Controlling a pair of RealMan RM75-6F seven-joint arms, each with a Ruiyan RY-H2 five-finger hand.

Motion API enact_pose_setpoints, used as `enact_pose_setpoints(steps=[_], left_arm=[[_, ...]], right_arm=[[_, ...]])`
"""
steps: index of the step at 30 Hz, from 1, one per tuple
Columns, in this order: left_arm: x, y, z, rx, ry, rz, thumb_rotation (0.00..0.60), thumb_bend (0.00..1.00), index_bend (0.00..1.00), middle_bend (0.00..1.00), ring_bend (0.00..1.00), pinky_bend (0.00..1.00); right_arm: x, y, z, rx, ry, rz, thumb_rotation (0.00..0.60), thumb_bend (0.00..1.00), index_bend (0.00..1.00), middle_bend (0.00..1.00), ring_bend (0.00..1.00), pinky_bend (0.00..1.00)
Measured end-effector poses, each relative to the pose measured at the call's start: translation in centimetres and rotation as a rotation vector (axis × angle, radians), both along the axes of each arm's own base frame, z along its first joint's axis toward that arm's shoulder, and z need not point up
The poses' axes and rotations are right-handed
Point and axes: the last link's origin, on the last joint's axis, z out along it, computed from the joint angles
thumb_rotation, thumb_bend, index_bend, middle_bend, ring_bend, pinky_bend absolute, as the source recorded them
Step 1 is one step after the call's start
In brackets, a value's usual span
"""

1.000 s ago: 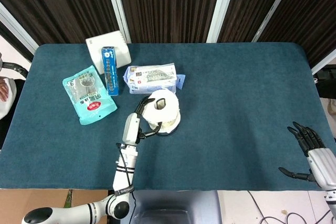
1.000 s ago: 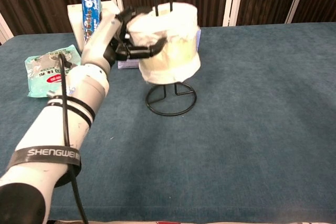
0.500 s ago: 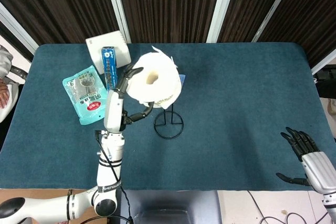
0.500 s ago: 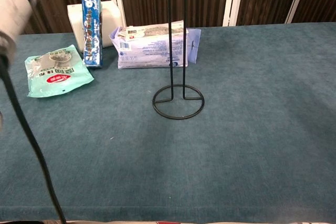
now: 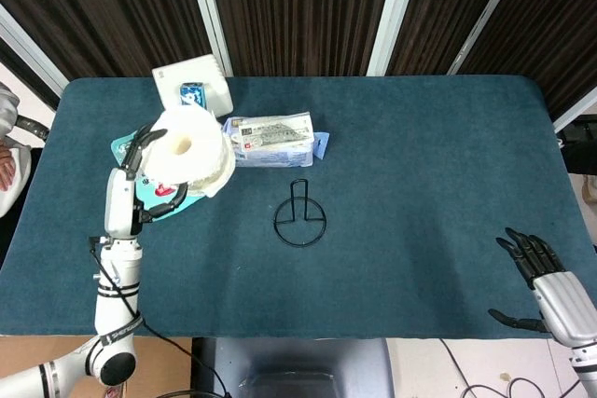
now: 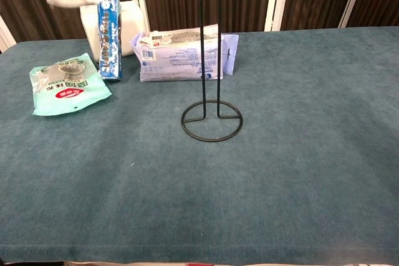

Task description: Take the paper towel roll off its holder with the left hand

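A desk [image 5: 420, 184] covered in dark teal cloth carries everything. Near its middle stands the black wire holder [image 6: 210, 60], upright on its ring base, its tall loop bare. Just behind it lies a blue-and-white flat pack [image 6: 181, 54], with a light blue flap sticking out at its right end. To the left of that a blue box [image 6: 108, 38] stands on end, leaning against a white block [image 6: 132, 20] (what the block is cannot be told). Further left and nearer the front edge lies a mint-green pouch [image 6: 67, 88], flat on the cloth.
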Motion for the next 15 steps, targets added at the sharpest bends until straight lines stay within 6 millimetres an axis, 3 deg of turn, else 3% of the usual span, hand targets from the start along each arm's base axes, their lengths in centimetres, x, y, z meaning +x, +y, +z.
enact_pose_setpoints(steps=[4,9,12,15], left_arm=[[-4.3,-1.9,-3.0,-0.096,0.059,0.014,0.600,0.75,0.83,0.74,0.84,0.87],[-7.1,-3.2,-6.5,-0.153,0.119,0.045,0.600,0.71,0.80,0.74,0.71,0.54],[-8.2,-4.3,-8.5,-0.190,0.143,0.059,0.600,0.69,0.71,0.66,0.56,0.30],[-9.6,-4.9,-10.3,-0.213,0.184,0.066,0.600,0.68,0.60,0.58,0.45,0.17]], right_arm=[[0.1,0.1,-0.2,-0.003,0.005,0.002,0.600,0.08,0.00,0.00,0.00,0.00],[0.1,0.0,-0.8,0.023,0.018,-0.004,0.600,0.08,0.00,0.00,0.00,0.00],[0.2,0.1,-0.9,0.027,0.019,0.001,0.600,0.08,0.00,0.00,0.00,0.00],[0.2,0.1,-0.7,0.021,0.014,0.001,0.600,0.08,0.00,0.00,0.00,0.00]])
